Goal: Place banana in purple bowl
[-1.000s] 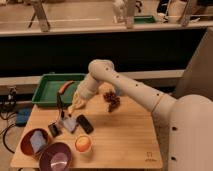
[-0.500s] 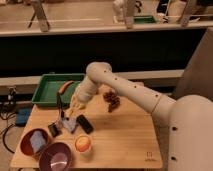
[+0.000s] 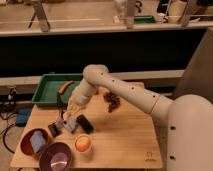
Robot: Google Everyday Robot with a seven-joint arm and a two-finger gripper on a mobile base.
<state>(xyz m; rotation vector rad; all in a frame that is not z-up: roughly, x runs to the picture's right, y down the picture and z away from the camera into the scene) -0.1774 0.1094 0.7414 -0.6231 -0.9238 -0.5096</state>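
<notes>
My gripper point(image 3: 71, 109) hangs low over the left part of the wooden table point(image 3: 125, 140), at the end of the white arm that reaches in from the right. A pale-yellow elongated shape below the wrist looks like the gripper's own fingers; I cannot make out the banana, nor tell whether or how it is held. The purple bowl point(image 3: 55, 158), with a glossy pinkish inside, stands at the front left corner, below and left of the gripper and apart from it.
A red-brown bowl point(image 3: 33, 141) with something blue in it stands left of the purple bowl. A round orange fruit point(image 3: 83, 143) lies right of it. Dark small items point(image 3: 84, 124) flank the gripper. A green tray point(image 3: 47, 90) holds a red-orange sausage shape point(image 3: 65, 86). A brown cluster point(image 3: 112, 100) lies mid-table.
The arm has sunk a little and shifted slightly left, bringing the wrist and the pale-yellow shape lower over the table. The bowls and the orange have not moved.
</notes>
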